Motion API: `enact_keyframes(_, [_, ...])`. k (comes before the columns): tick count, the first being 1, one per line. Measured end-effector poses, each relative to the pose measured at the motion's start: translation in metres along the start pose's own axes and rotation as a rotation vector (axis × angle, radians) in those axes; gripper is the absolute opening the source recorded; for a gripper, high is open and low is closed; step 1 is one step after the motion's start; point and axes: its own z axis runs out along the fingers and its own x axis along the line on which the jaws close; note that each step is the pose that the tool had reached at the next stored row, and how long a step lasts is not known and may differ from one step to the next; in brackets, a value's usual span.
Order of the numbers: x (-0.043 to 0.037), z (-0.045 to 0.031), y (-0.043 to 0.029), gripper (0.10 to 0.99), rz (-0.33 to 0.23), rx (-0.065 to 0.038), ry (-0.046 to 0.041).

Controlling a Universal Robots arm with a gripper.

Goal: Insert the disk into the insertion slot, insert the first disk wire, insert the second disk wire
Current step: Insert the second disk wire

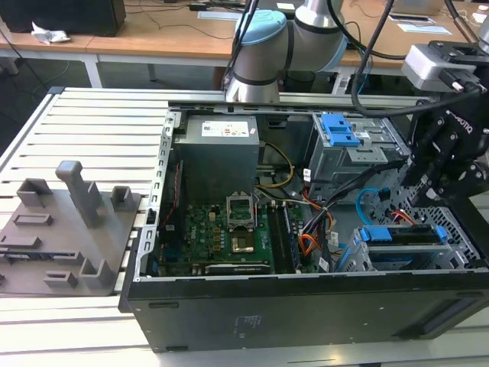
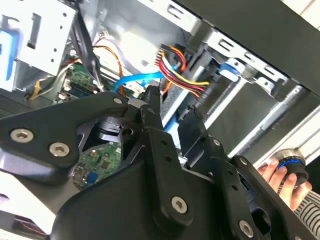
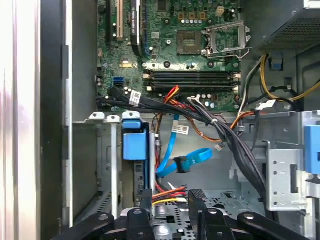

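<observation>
The disk (image 1: 403, 237), silver in its bright blue caddy (image 3: 134, 142), sits inside the insertion slot (image 1: 353, 257) at the front right corner of the open computer case. My gripper (image 1: 432, 195) hangs just above that bay, open in both wrist views (image 2: 172, 117) (image 3: 170, 199). A bundle of red, yellow and black wires (image 3: 167, 192) runs under the gap between the fingers to the disk's end (image 2: 172, 62). A loose light-blue flat cable (image 3: 187, 161) curls beside them, its end close to one fingertip (image 2: 152, 107).
A taller grey cage with a blue latch (image 1: 340, 130) stands behind the bay. Thick black cables (image 3: 235, 145) cross toward the motherboard (image 1: 221, 229). A person's hand (image 2: 277, 175) holds a knob outside the case. Grey plastic fixtures (image 1: 69, 222) sit at the exterior view's left.
</observation>
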Motion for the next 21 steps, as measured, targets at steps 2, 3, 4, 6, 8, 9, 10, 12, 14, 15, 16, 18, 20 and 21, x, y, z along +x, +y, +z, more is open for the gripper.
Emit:
enact_keyframes(2, [-0.0051, -0.0001, 0.0001, 0.42, 0.0, 0.0, 0.0002])
enact_keyframes(3, [-0.0058, -0.0001, 0.0001, 0.42, 0.0, 0.0, 0.0001])
enact_keyframes(4, [-0.0059, -0.0002, 0.0001, 0.42, 0.0, 0.0, 0.0003])
enact_keyframes(6, [-0.0059, -0.0001, 0.002, 0.42, 0.0, 0.0, 0.0002])
enact_keyframes(8, [-0.0059, 0.0001, 0.0041, 0.42, 0.0, 0.0, 0.0001])
enact_keyframes(9, [-0.0059, 0.0001, 0.0056, 0.42, 0.0, 0.0, 0.0002])
enact_keyframes(10, [-0.0058, 0.0002, 0.0064, 0.42, 0.0, 0.0, 0.0])
enact_keyframes(12, [-0.0058, 0.0002, 0.0079, 0.42, 0.0, 0.0, 0.0002])
enact_keyframes(14, [-0.0058, 0.0003, 0.0091, 0.42, 0.0, 0.0, 0.0001])
enact_keyframes(15, [-0.0058, 0.0004, 0.0099, 0.42, 0.0, 0.0, 0.0001])
enact_keyframes(16, [-0.0058, 0.0005, 0.0108, 0.42, 0.0, 0.0, 0.0001])
enact_keyframes(18, [-0.0058, 0.0012, 0.0119, 0.42, 0.0, 0.0, 0.0])
enact_keyframes(20, [-0.0058, 0.0019, 0.0132, 0.42, -0.001, 0.0, 0.0002])
enact_keyframes(21, [-0.0059, 0.0021, 0.0138, 0.42, -0.001, 0.0, 0.0003])
